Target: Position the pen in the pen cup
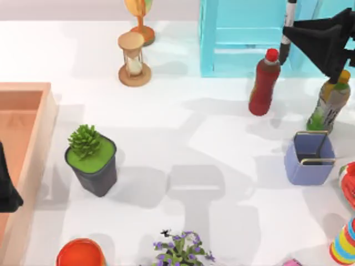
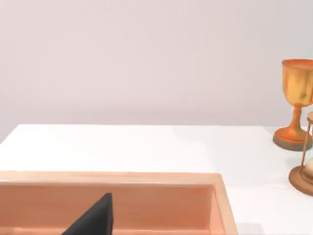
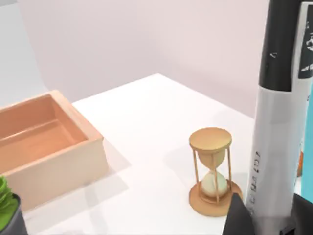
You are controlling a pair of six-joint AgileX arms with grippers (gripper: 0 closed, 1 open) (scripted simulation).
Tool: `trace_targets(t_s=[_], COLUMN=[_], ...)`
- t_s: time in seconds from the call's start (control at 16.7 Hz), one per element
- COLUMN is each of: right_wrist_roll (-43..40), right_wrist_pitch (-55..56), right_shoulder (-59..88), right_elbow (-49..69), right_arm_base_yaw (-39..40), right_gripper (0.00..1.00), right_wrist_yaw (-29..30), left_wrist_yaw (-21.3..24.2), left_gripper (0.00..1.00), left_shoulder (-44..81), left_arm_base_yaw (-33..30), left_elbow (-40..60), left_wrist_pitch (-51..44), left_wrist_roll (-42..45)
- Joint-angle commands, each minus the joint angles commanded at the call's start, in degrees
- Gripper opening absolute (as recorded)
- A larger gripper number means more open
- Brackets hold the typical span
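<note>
On the surface (image 1: 222,138), the wooden tray (image 1: 25,144) lies along the left edge with the potted succulent (image 1: 91,158) just beside it on its right, and the hourglass (image 1: 133,59) stands behind these, with the goblet (image 1: 140,16) just behind the hourglass. The crate (image 1: 244,39) sits at the back right, the red-capped bottle (image 1: 264,82) in front of it and a second bottle (image 1: 330,102) to that one's right. The pen cup (image 1: 309,158) stands near the right edge just in front of the second bottle, while the right end effector (image 1: 297,34) holds the pen (image 1: 288,27) upright above the crate, well behind the cup.
</note>
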Motion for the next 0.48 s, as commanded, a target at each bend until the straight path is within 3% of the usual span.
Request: trace_targets(t_s=[0.24, 0.48], right_wrist_roll=[3.1, 5.1], right_wrist_pitch=[21.3, 33.1], right_shoulder=[-4.2, -5.6], right_elbow=[-14.1, -23.3], right_arm_base_yaw=[-9.2, -14.7], right_gripper=[0.00, 0.00], right_wrist_yaw=[-8.9, -14.1], left_wrist_yaw=[0.0, 0.0], left_gripper=[1.00, 1.00], left_shoulder=[0.0, 0.0], left_arm_base_yaw=[0.0, 0.0], left_elbow=[0.0, 0.0], left_wrist_pitch=[0.0, 0.0], left_wrist_roll=[0.0, 0.0])
